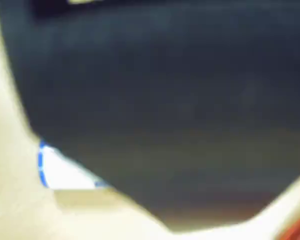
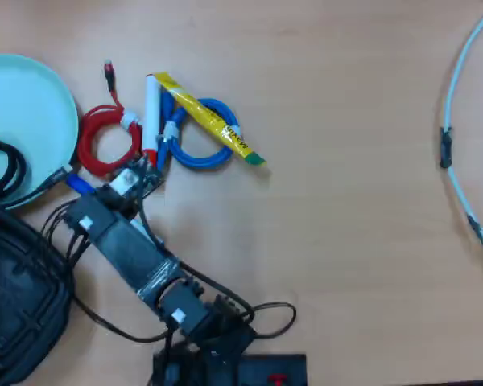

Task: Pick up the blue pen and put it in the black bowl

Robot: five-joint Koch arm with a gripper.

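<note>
- Wrist view: a blurred dark mass fills most of the picture, too soft to tell what part it is.
- Wrist view: a white piece with blue edging, likely the blue pen, pokes out at the lower left under that mass, over the pale worktop.
- Wrist view: a red-orange smear sits in the bottom right corner; nothing can be read.
- Overhead view: the arm reaches from the bottom edge up and to the left, and its claw is over the worktop just right of the teal plate.
- Overhead view: a short blue end of the blue pen shows just left of the claw, near the plate's rim; the rest is hidden under the arm.
- Overhead view: I cannot tell whether the claw is spread or pinching the pen.
- Overhead view: just above the claw lie a red cable coil, a white marker with a red cap, a blue cable coil and a yellow tube lying slantwise across the blue coil; its print is too small to read.
- Overhead view: the black bowl sits at the lower left corner, cut by the edge, below the plate.
- Overhead view: a black cable lies on the plate.
- Overhead view: a pale cable curves down the right edge; the middle and right of the worktop lie open.
</note>
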